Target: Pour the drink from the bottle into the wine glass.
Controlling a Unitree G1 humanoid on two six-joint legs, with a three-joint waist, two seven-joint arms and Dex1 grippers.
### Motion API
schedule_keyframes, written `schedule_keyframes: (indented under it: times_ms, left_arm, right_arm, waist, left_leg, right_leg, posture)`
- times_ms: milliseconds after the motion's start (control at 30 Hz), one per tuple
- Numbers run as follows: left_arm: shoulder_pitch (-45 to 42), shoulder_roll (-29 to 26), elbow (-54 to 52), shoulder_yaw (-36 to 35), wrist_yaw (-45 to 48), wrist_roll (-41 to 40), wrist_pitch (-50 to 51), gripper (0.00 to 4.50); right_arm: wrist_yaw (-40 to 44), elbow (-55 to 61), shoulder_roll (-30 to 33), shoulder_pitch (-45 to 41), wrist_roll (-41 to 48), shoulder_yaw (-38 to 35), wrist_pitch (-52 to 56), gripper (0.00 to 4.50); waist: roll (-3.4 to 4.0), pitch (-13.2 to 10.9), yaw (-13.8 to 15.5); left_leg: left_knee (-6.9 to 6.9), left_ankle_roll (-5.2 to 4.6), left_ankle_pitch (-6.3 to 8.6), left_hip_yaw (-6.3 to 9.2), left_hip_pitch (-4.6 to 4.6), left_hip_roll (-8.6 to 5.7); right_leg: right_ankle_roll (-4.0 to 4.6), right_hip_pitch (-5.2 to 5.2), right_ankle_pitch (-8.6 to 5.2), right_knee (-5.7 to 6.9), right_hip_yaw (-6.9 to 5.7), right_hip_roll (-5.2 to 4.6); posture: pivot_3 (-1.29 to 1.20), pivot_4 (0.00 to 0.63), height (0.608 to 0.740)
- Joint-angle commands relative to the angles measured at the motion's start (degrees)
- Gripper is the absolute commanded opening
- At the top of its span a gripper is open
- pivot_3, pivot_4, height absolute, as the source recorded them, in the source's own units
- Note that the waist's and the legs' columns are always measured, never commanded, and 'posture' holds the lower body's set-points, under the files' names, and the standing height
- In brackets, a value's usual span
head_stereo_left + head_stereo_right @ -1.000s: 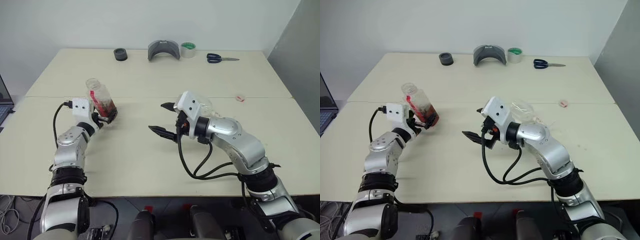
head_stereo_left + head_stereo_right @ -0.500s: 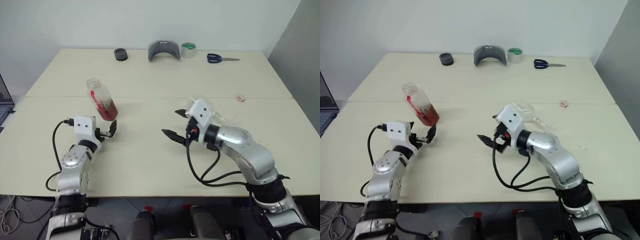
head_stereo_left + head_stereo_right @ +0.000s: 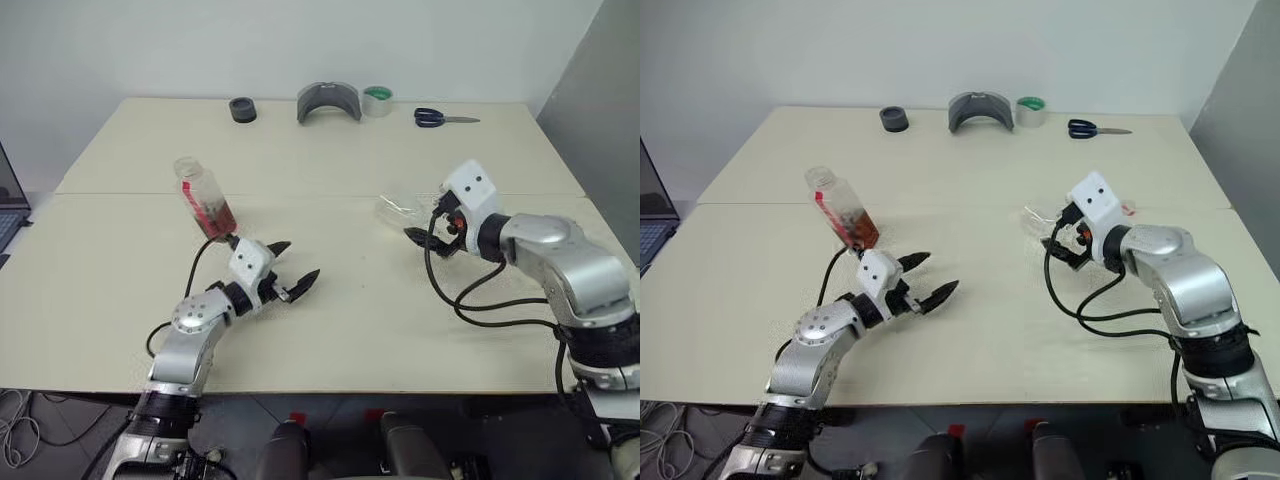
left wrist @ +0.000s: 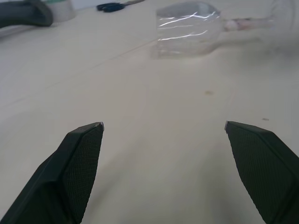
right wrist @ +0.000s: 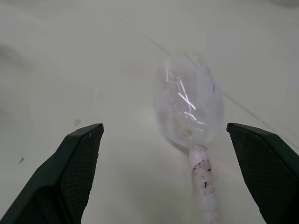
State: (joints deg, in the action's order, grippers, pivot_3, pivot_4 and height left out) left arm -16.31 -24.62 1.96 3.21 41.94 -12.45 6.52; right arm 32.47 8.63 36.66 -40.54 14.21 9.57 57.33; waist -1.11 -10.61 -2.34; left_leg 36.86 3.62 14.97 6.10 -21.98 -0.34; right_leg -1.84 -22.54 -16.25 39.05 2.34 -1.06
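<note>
Bottle [image 3: 203, 198] stands on the table [image 3: 330, 300], tilted in the head view, neck toward the far left, reddish-brown drink [image 3: 214, 216] settled in its lower part, red-and-white label strip along its side. It stands free; nothing of mine touches it.

My left gripper [image 3: 293, 268] sits low over the table, just beside the bottle's base on the near right, pointing toward the table's middle. Fingers spread wide, nothing between them; wrist view confirms bare tabletop between both pads [image 4: 81, 154].

Wine glass [image 3: 403, 209] lies on its side on the right half of the table, bowl mouth pointing toward the centre. In my right wrist view the bowl [image 5: 189, 107] is ahead, the stem [image 5: 203, 179] running back toward me.

My right gripper [image 3: 428, 226] is over the glass's stem end, angled down. Fingers wide, one either side of the glass, not closed on it; whether they touch it I cannot tell.

Far edge: black ring [image 3: 241, 109], grey curved piece [image 3: 327, 100], tape roll [image 3: 377, 99], scissors [image 3: 443, 117].
</note>
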Motion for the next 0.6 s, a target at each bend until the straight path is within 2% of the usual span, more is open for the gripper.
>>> schedule_keyframes:
  times_ms: [33,300,500,600]
  left_arm:
    - [-3.9,0.2,0.7,2.1,3.1,0.7,-2.7,4.48]
    - [-7.5,-0.5,1.6,4.9,10.5,-0.3,-3.9,4.48]
    - [-8.4,0.4,2.7,4.7,11.0,-0.3,-4.2,4.48]
    - [-8.2,0.8,3.4,4.5,10.4,0.1,-4.4,4.5]
  right_arm:
    - [3.6,-10.7,1.4,-6.4,-4.0,3.9,-3.8,4.5]
    - [13.0,-32.4,0.4,-16.6,-10.5,10.5,-13.1,4.5]
    - [18.9,-50.6,-2.6,-24.9,-14.6,12.2,-19.8,4.5]
    - [21.7,-58.2,-4.2,-28.5,-16.4,12.3,-22.1,3.9]
  waist:
    - [0.0,0.0,0.1]
    - [0.01,0.0,0.1]
    - [0.03,0.0,-0.1]
    - [0.04,0.0,-0.2]
  left_leg:
    - [0.05,0.0,0.0,-0.03,-0.01,-0.03]
    - [0.01,0.0,0.0,-0.03,-0.1,-0.04]
    - [0.05,-0.01,0.0,-0.02,-0.08,-0.02]
    - [0.04,0.0,0.0,-0.04,-0.09,-0.03]
  right_leg:
    - [-0.01,0.0,0.0,0.01,0.02,-0.03]
    - [-0.01,-0.08,0.01,-0.05,0.02,-0.05]
    - [-0.02,-0.09,0.01,0.01,0.01,-0.03]
    - [-0.01,-0.1,0.02,-0.01,0.02,-0.04]
  posture:
    - [0.0,0.15,0.74]
    - [0.0,0.15,0.74]
    - [0.0,0.15,0.74]
    - [0.0,0.15,0.74]
